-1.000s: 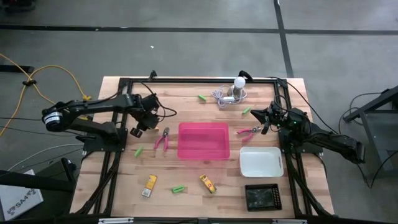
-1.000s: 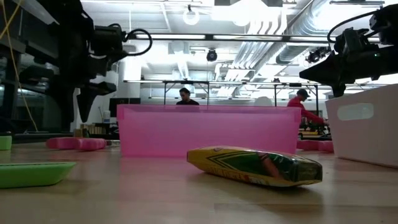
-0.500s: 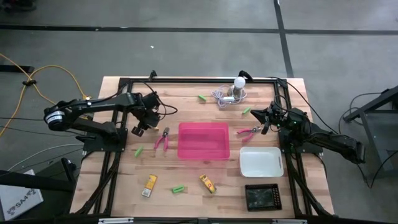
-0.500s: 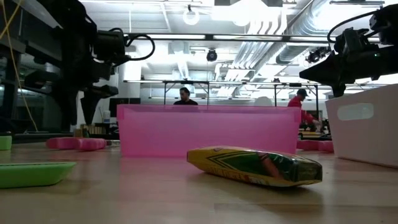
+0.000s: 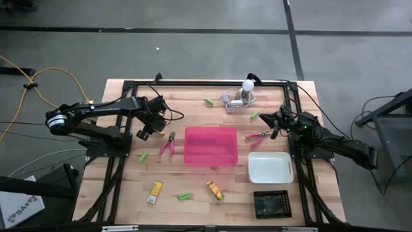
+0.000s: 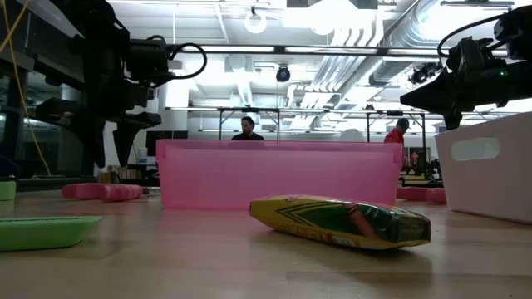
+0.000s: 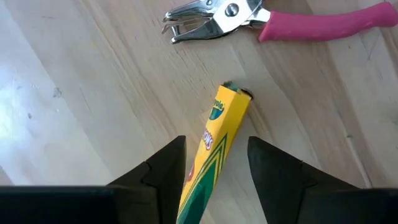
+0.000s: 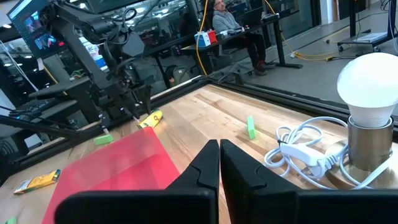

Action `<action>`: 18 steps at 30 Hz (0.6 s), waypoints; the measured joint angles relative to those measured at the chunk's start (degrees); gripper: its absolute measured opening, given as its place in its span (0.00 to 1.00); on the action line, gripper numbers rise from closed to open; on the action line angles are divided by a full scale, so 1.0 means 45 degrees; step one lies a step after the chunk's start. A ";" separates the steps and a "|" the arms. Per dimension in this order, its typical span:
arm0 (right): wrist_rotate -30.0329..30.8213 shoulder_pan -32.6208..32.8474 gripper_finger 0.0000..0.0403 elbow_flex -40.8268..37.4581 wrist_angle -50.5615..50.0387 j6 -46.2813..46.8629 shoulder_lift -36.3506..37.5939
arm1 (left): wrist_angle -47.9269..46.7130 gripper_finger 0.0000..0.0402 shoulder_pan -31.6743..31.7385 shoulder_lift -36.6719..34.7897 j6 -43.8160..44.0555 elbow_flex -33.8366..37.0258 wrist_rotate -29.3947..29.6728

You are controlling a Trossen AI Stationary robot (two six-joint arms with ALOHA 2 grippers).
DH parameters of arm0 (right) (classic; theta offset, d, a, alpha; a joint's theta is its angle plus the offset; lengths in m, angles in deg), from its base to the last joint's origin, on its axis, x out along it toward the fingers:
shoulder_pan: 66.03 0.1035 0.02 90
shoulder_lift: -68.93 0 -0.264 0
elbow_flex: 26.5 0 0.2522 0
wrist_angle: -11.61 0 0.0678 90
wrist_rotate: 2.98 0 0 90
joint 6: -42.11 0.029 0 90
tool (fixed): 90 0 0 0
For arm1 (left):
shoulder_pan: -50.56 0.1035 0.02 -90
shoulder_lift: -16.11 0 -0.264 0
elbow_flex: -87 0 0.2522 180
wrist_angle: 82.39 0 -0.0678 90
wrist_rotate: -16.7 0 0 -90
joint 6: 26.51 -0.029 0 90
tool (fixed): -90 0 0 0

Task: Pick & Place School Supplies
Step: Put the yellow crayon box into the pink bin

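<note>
My left gripper [image 7: 216, 171] points down at the table's left, beside the pink tray [image 5: 210, 145], and is open. A yellow crayon box [image 7: 217, 134] lies between its fingers, its far end [image 7: 235, 94] on the wood. A gap shows between the box and one finger. A pink-handled tool [image 7: 298, 22] lies just beyond it. My right gripper [image 8: 219, 155] hangs shut and level at the far right, near a second pink-handled tool [image 5: 257, 136]. Green sticks [image 5: 143, 156] [image 5: 185, 194] and two more yellow boxes [image 5: 154, 191] [image 5: 215, 190] lie on the table. My left gripper comes from above, its fingers along either side of the crayon box. The box's near end [image 7: 199, 186] sits close against one finger [image 7: 168, 171]. I cannot tell whether they touch. The other finger is clear of the box.
A white tray [image 5: 270, 167] and a black tray [image 5: 271, 203] stand at the near right. A white bulb with grey cord [image 5: 247, 87] is at the far edge, with green sticks [image 5: 210, 101] [image 5: 255, 115] near it. People show in the room behind.
My left gripper has opened in place: the low view shows its fingers spreading wider apart. My right arm has kept still.
</note>
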 joint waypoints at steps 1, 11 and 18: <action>0.0002 0.0000 0.01 0.0002 0.0000 0.0000 0.0002 | 0.0011 0.42 -0.0059 0.0096 0.0108 0.0000 0.0005; 0.0002 0.0000 0.01 -0.0003 -0.0002 0.0000 -0.0003 | 0.0638 0.42 -0.0116 0.1759 0.0339 0.0000 0.0005; -0.0002 0.0000 0.01 0.0002 -0.0002 0.0000 -0.0003 | 0.0876 0.41 -0.0116 0.1989 0.0513 -0.0004 0.0000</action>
